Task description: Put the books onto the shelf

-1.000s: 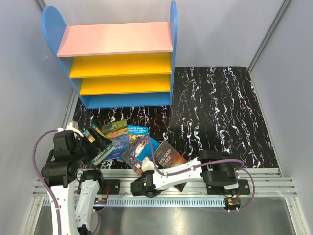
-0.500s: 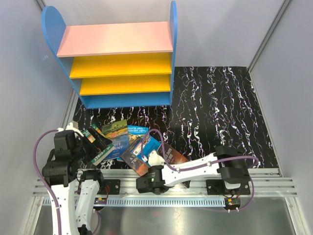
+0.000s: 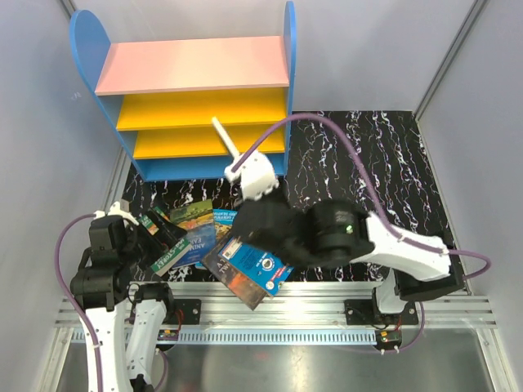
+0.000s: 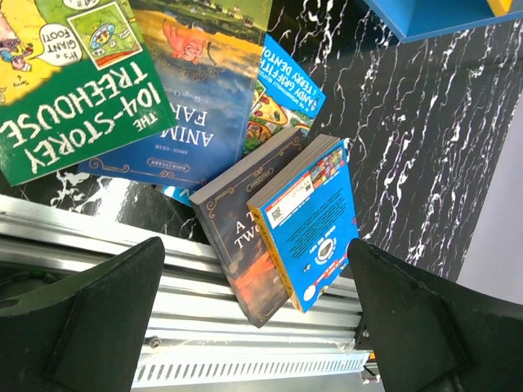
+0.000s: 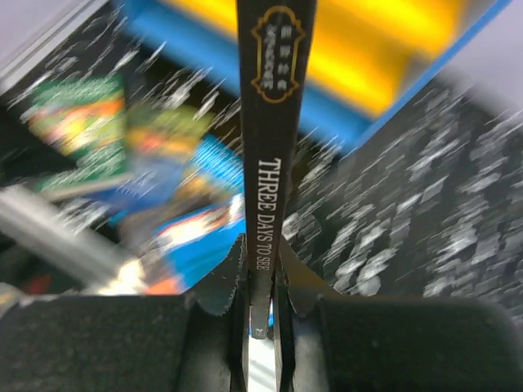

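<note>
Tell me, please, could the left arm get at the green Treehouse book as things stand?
Probably yes: the green book lies uppermost and uncovered, just ahead of the open left gripper, with nothing between them.

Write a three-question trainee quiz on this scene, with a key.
1. True or false: the left gripper is shut on a paperback.
2. Which title is on the dark book that the right gripper clamps? A Three Days to See; B Animal Farm; C The 104-Storey Treehouse.
3. Fill in: the shelf's top board is ___.
Key: 1 false; 2 A; 3 pink.
</note>
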Controlling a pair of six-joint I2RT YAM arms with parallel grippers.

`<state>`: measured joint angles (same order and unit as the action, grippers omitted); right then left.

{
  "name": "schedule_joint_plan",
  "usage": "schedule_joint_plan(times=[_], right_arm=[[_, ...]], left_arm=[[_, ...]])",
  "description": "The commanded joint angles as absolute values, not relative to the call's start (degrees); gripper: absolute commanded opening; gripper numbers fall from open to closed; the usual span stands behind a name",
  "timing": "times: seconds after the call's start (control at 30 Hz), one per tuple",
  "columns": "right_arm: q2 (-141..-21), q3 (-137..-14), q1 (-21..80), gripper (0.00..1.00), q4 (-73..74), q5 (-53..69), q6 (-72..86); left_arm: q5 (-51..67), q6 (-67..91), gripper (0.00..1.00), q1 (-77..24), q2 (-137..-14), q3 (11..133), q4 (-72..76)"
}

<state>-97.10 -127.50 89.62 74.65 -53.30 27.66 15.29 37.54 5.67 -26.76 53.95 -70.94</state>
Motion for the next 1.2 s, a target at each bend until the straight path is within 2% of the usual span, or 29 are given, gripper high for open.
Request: schedule_joint_plan(times=[0.0, 0.07, 0.13, 0.17, 0.2, 0.23, 0.33, 0.37, 0.4, 0.5, 0.6, 0.67, 0.87, 1.03, 1.17], right_arm=[[-96.24, -132.88, 85.27, 0.0, 61.18, -64.79, -1.89], [-98.16, -139.69, 80.88, 0.0, 54.34, -62.42, -8.67], [-103.24, -149.89, 77.36, 0.0, 54.4, -50.94, -7.04], [-104.66, -159.77, 73.78, 0.0, 54.93, -45.84, -4.86], [-105.55, -162.92, 71.91, 0.0, 54.15, -34.57, -3.18], [-105.38, -163.73, 69.89, 0.0, 52.14, -29.76, -0.9], [-97.67, -149.02, 64.89, 0.0, 34.23, -24.11, 7.79], [-94.95, -143.41, 62.25, 0.0, 30.88, -17.99, 17.83], [-94.49, -141.96, 56.75, 0.0, 26.06, -15.67, 22.54], [-97.19, -141.93, 50.47, 0.0, 16.57, -7.57, 36.53], [-105.8, -150.8, 47.99, 0.0, 11.02, -6.24, 48.22], [-111.34, -154.5, 47.55, 0.0, 5.48, -9.55, 53.4], [-120.93, -153.01, 45.09, 0.0, -4.48, -14.14, 72.04], [-125.5, -151.7, 45.0, 0.0, -6.59, -20.21, 76.99], [-124.37, -149.07, 45.17, 0.0, -4.67, -26.43, 76.64]], left_arm=[[17.57, 37.36, 0.99, 5.54, -28.38, 56.16, -66.89], [17.75, 37.35, 0.99, 5.45, -29.09, 56.69, -66.27], [18.02, 37.62, 0.99, 5.54, -30.32, 57.65, -65.22], [18.1, 37.79, 0.99, 5.54, -30.67, 58.0, -64.78], [18.11, 38.14, 0.99, 5.54, -31.28, 58.62, -64.6], [18.28, 38.32, 0.99, 5.54, -31.55, 58.88, -64.34], [18.63, 39.2, 0.99, 5.54, -31.82, 59.5, -63.72], [18.98, 39.37, 0.99, 5.45, -31.82, 59.5, -63.46], [19.07, 39.46, 0.99, 5.45, -31.73, 59.41, -63.46], [19.51, 39.38, 0.99, 5.54, -30.94, 58.89, -63.89], [19.69, 39.2, 0.99, 5.45, -29.62, 57.84, -64.51], [19.77, 39.37, 0.99, 5.45, -28.66, 57.05, -64.95], [20.74, 39.03, 0.99, 5.54, -26.63, 56.25, -66.26], [20.65, 37.62, 0.99, 5.45, -26.28, 56.6, -68.11], [21.35, 39.8, 0.99, 5.45, -26.28, 59.85, -69.09]])
